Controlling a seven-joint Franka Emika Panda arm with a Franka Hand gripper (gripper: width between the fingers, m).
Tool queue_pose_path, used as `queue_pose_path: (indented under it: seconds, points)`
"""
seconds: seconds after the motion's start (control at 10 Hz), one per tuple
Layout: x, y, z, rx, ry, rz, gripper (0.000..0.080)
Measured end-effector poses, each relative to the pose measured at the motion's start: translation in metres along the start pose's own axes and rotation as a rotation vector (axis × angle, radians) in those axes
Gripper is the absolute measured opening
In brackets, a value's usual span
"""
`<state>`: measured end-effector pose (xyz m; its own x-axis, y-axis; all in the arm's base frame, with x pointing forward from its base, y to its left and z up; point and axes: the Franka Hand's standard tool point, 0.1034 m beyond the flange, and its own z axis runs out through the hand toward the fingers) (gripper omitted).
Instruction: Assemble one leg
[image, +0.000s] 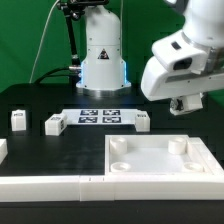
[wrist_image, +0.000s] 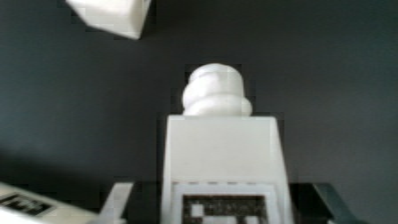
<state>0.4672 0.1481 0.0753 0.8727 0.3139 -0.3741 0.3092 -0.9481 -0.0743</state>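
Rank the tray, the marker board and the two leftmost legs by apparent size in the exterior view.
1. tray, clearly largest, though also nearest the camera
2. marker board
3. leftmost leg and second leg: they look alike, so not ranked

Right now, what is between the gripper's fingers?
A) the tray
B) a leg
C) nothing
B: the wrist view shows a white leg sitting upright in the gripper, a finger on each side.
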Motion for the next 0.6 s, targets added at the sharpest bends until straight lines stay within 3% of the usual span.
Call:
queue_pose_path:
  seconds: [0.1, 0.4, 0.6]
  points:
    - [0.009, 0.001, -0.001, -0.006, 0.103, 0.002, 0.0288]
    - [0.015, 0.006, -0.004, -0.029, 0.372, -0.009, 0.0288]
    - [0.027, 0.021, -0.018, -0.035, 0.427, -0.009, 0.0288]
